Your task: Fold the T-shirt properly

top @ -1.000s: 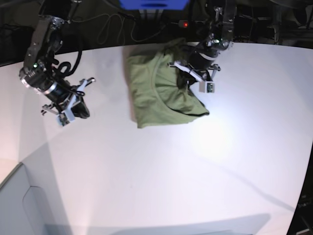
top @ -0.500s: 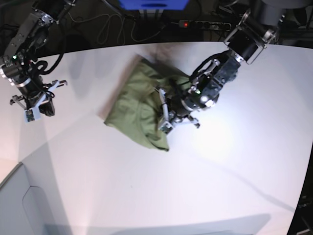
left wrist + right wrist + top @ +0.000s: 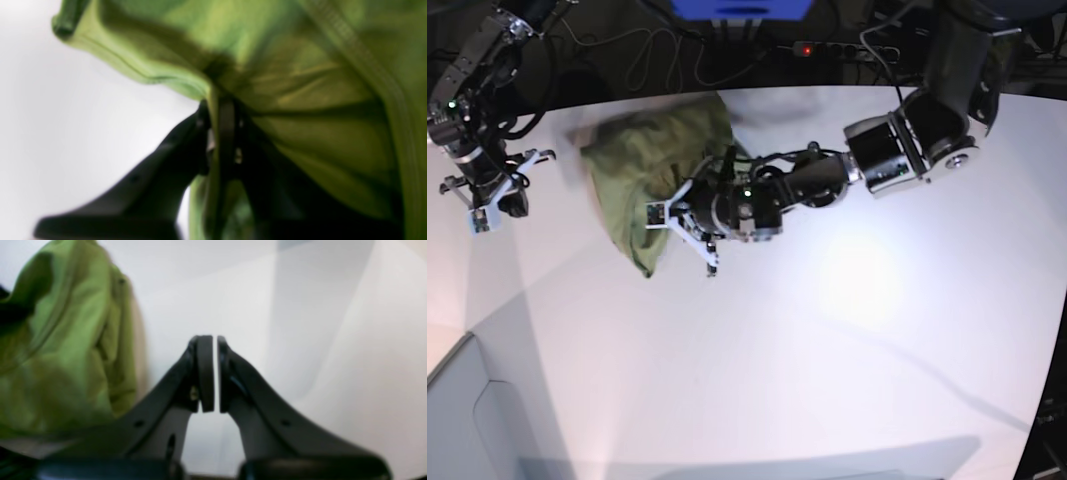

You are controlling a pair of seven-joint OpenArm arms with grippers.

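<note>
Fabric is pinched in the left gripper (image 3: pixel 222 133): in the left wrist view a thin fold of the soft, wrinkled, sage-green cotton T-shirt (image 3: pixel 300 100) runs down between the two black fingers, which sit close together on it. In the base view this left gripper (image 3: pixel 689 228) lies low over the near right edge of the T-shirt (image 3: pixel 642 165), at the end of a long black and silver arm (image 3: pixel 887 150) that reaches in from the far right. The T-shirt is bunched into a rumpled heap on the smooth white desk (image 3: pixel 827 350), towards the far left of its middle, with one corner hanging down towards the near side just left of the gripper.

The right gripper (image 3: pixel 215 373) is closed on nothing, its two black pads almost meeting, with only bare desk behind them. In the base view it (image 3: pixel 489 205) hangs above the far left edge of the desk, well apart from the T-shirt.
</note>
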